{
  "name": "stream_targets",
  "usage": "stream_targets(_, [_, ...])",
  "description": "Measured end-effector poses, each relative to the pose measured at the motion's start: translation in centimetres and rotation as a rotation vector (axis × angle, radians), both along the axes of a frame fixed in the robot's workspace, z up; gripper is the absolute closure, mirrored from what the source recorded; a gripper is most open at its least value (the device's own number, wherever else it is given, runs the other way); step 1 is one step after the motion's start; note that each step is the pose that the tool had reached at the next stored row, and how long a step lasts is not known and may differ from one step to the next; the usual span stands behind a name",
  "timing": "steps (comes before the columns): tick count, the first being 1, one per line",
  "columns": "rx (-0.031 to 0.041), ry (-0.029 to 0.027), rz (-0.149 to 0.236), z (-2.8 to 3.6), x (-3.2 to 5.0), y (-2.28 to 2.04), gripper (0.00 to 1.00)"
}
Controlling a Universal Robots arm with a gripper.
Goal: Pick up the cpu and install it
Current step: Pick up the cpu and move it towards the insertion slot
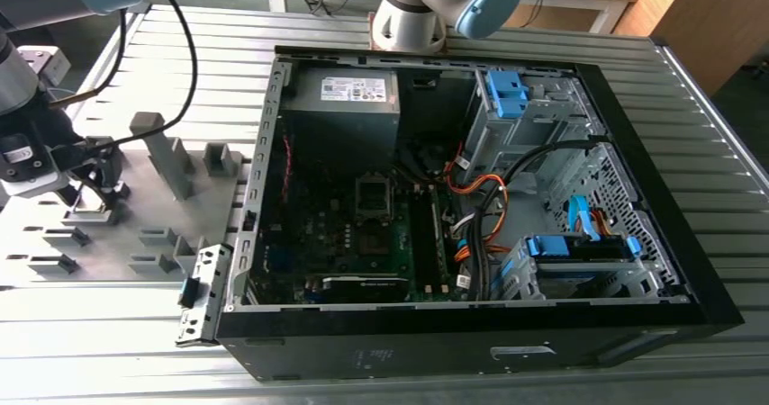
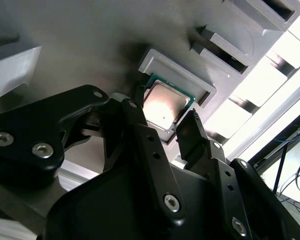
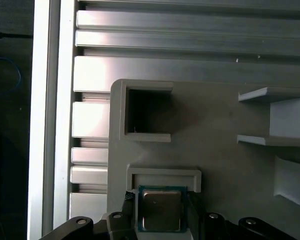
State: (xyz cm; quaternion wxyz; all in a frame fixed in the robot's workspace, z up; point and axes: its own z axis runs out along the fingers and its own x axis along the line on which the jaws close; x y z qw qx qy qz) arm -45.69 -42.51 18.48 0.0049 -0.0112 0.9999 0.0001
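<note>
The cpu, a small square chip with a silvery top and a green rim, lies in a shallow pocket of the grey fixture plate. In the first wrist view the cpu sits just under the pocket's raised wall. My gripper straddles it, and its black fingers stand open just outside two opposite edges of the chip. In the exterior view the gripper stands low over the fixture plate at the exterior view's left, outside the open computer case.
Inside the case the motherboard's socket frame lies near the middle, with cables and blue drive bays to the exterior view's right. Upright grey blocks stand on the fixture plate. A second arm's base stands behind the case.
</note>
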Motion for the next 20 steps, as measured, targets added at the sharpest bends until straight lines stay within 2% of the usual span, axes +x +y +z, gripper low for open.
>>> stream_targets(7, [-0.0001,-0.0042,0.006,-0.01,-0.04,0.00,0.47])
stream_targets(20, [-0.0005,-0.0043,0.003,-0.05,-0.05,0.00,0.47])
